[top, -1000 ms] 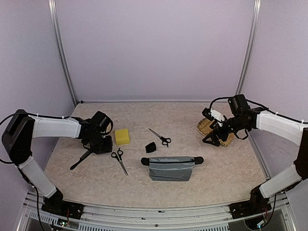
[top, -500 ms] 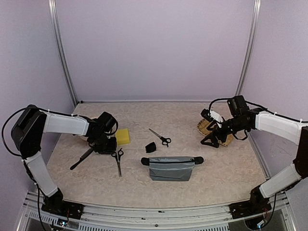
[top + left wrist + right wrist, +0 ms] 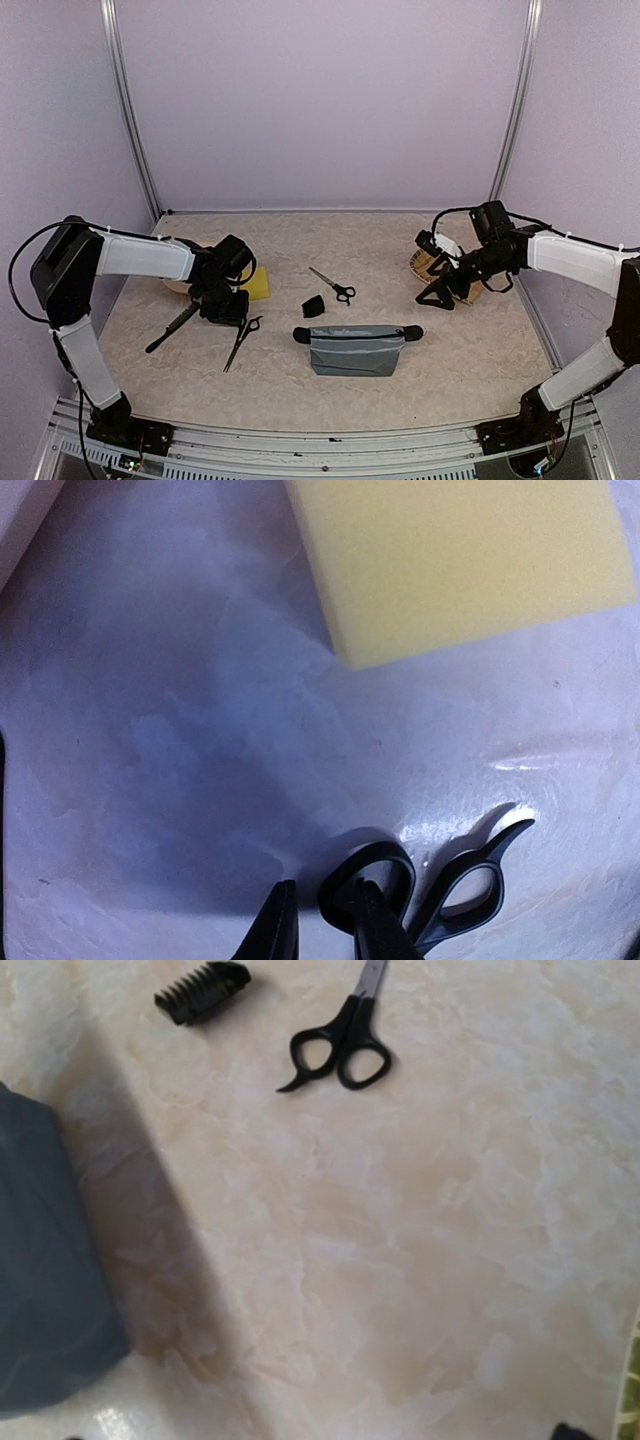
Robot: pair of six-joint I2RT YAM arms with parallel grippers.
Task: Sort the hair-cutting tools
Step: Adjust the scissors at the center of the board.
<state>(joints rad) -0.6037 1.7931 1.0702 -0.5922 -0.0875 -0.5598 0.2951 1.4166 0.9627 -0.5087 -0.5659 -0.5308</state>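
yellow sponge (image 3: 460,560), black-handled scissors (image 3: 445,890), black comb piece (image 3: 203,990), grey pouch (image 3: 356,349), beige marbled tabletop (image 3: 420,1260)

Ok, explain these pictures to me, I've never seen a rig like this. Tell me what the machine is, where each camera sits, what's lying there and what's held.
Two robot arms are bolted at the table's near edge, each ending in a two-finger gripper. The wide picture comes from a fixed camera above and behind them; the other two from cameras on the wrists. On the table lie a grey pouch, a yellow sponge, a long black comb, a small black piece and two pairs of scissors. The left gripper has its fingertips at one pair's handle rings; whether it pinches them I cannot tell. The right gripper hangs open and empty near a woven basket.
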